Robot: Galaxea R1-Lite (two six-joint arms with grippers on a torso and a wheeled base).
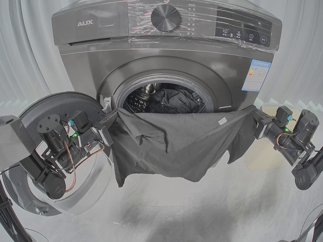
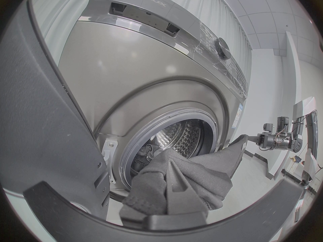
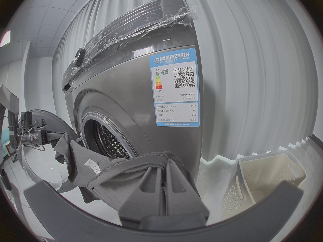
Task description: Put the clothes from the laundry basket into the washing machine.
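Together, left claw (image 1: 111, 119) and right claw (image 1: 257, 119) pinch the grey shirt (image 1: 175, 142) before the blue-labelled washing machine (image 1: 101, 64).

You had a pale pleated curtain (image 1: 27, 51) hanging across the back of the scene, its folds running straight down on both sides. Along its foot ran a white strip with a zigzag top edge (image 1: 10, 103). Below lay a smooth, glossy, light grey floor (image 1: 168, 205), crossed by a faint seam. In the left wrist view you could see a ceiling of square white tiles (image 2: 269, 10), a plain white wall (image 2: 265, 84) with a dark skirting band (image 2: 260, 158) at its base, and a white pillar (image 2: 291, 71) standing beside that wall. In the right wrist view a lit ceiling panel (image 3: 5, 37) glowed at the edge.
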